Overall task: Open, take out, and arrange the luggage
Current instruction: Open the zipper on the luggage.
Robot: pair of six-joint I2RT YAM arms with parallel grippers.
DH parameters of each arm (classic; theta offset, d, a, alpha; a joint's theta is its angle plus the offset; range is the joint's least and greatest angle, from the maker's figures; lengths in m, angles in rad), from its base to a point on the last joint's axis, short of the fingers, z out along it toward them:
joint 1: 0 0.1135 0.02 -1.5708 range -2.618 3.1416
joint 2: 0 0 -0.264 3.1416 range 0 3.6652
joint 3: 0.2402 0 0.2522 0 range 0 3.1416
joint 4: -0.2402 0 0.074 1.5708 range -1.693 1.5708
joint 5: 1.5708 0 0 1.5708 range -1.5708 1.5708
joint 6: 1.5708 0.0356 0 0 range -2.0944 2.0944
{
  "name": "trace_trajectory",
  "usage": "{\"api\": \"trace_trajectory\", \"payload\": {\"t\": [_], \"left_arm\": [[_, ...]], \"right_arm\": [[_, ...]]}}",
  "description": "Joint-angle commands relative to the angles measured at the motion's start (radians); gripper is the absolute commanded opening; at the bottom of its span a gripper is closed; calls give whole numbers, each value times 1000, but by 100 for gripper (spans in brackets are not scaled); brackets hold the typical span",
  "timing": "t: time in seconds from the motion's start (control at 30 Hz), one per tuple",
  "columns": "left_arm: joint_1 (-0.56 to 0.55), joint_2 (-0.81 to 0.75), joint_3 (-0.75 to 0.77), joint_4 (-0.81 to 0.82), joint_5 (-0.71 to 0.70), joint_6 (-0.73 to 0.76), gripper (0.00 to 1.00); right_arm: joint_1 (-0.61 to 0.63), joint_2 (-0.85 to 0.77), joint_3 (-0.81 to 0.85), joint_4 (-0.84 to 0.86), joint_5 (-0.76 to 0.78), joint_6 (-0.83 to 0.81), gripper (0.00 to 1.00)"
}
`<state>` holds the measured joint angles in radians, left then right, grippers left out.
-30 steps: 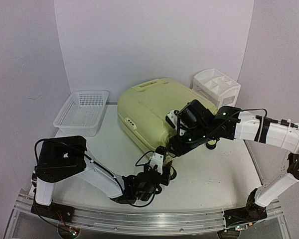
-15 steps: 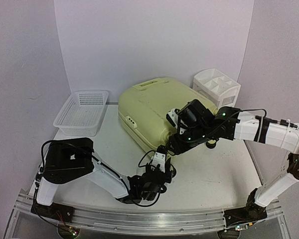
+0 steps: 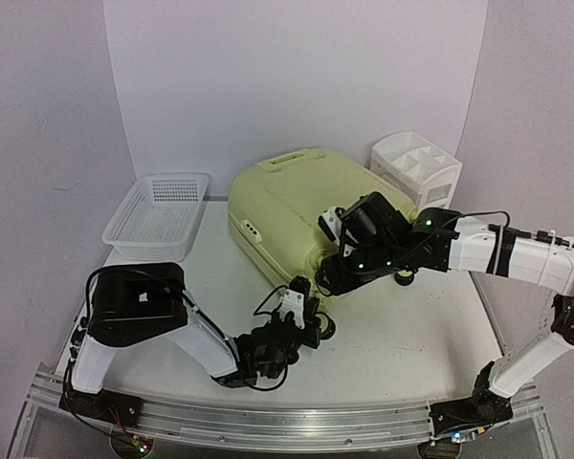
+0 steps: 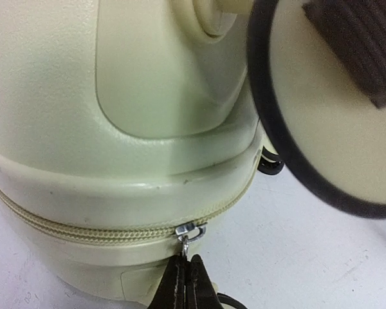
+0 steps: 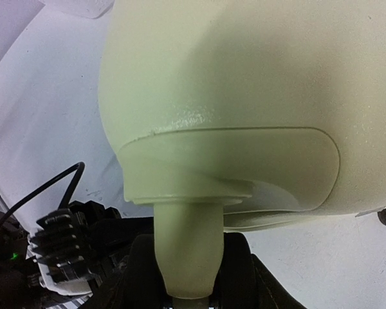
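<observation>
The luggage (image 3: pixel 297 206), a pale yellow-green hard-shell suitcase, lies flat near the middle of the white worktop (image 3: pixel 411 325). Its lid is closed, and the left wrist view shows the cream zipper (image 4: pixel 83 230) running shut around the near corner. A cream wheel (image 4: pixel 334 109) with a black rim fills the upper right of that view.

The left pincer (image 3: pixel 304 287) reaches in low from the near side. Its black fingertips (image 4: pixel 185 283) are pressed together on the small metal zipper pull (image 4: pixel 188 233) at that corner.

The right pincer (image 3: pixel 327 279) comes in from the right, over the same end of the case. It stands about half wide, with the pale wheel stem (image 5: pixel 186 232) gripped between its two dark fingers (image 5: pixel 141 264).

A white mesh basket (image 3: pixel 158 215) sits near the luggage on the left. A white drawer organizer (image 3: pixel 416 167) stands just beside its far right corner.
</observation>
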<state>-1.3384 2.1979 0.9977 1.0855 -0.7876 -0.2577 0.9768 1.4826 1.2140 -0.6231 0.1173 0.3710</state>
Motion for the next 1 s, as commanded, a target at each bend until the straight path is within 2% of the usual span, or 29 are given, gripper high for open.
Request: {"api": "trace_trajectory", "payload": {"t": [0.0, 0.43, 0.63, 0.97], "left_arm": [[42, 1, -52, 260, 50, 89, 0], [81, -115, -189, 233, 28, 72, 0], [115, -209, -238, 106, 17, 20, 0], [257, -346, -257, -225, 195, -127, 0]], "right_arm": [[27, -115, 52, 188, -17, 28, 0], [27, -123, 57, 178, 6, 20, 0], [27, -138, 39, 153, 33, 22, 0], [27, -162, -18, 120, -35, -24, 0]]}}
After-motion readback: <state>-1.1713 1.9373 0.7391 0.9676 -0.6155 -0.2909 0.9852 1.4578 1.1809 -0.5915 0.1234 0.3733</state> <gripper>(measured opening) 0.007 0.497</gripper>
